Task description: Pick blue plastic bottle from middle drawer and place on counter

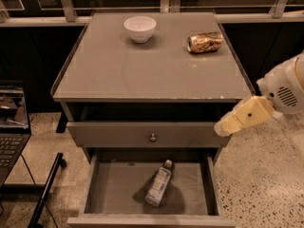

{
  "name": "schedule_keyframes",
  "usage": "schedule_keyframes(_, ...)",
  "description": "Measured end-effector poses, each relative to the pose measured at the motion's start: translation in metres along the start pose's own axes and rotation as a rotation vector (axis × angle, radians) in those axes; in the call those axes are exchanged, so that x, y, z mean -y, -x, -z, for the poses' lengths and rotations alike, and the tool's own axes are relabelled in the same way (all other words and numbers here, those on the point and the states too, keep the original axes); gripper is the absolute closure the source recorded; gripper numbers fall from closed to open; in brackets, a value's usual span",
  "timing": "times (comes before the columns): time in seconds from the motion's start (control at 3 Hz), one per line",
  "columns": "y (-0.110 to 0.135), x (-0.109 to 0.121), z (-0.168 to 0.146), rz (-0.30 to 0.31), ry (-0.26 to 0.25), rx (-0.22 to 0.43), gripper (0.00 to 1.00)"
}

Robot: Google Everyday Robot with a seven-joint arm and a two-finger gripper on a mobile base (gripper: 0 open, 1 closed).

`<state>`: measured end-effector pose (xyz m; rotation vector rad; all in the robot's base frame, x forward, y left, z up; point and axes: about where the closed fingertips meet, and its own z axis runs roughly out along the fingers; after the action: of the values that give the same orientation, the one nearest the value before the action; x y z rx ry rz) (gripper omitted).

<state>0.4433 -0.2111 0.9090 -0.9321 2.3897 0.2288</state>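
The blue plastic bottle [158, 184] lies on its side in the open middle drawer [109, 190], near the middle, with its white cap toward the back. My gripper [223, 127] is at the end of the cream arm coming in from the right. It hangs in front of the cabinet's right side, just below the counter's front edge and above the drawer's right wall, apart from the bottle. The counter [152, 65] is the flat grey top of the cabinet.
A white bowl [140, 28] and a crushed gold can [204, 42] sit at the back of the counter. A partly open drawer with a round knob [152, 137] is above the open drawer. A laptop [12, 122] is at the left, and a black bar [45, 194] on the floor.
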Motion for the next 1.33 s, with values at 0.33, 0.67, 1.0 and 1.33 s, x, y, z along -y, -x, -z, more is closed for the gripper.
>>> schedule_keyframes(0.33, 0.005, 0.0, 0.0, -0.007, -0.003, 0.018, 0.0)
schedule_keyframes(0.67, 0.004, 0.001, 0.003, -0.03, -0.015, 0.049, 0.0)
schedule_keyframes(1.0, -0.003, -0.01, -0.03, -0.194, 0.036, 0.128, 0.0)
schedule_keyframes(1.33, -0.006, -0.035, -0.086, -0.412, 0.158, 0.186, 0.0)
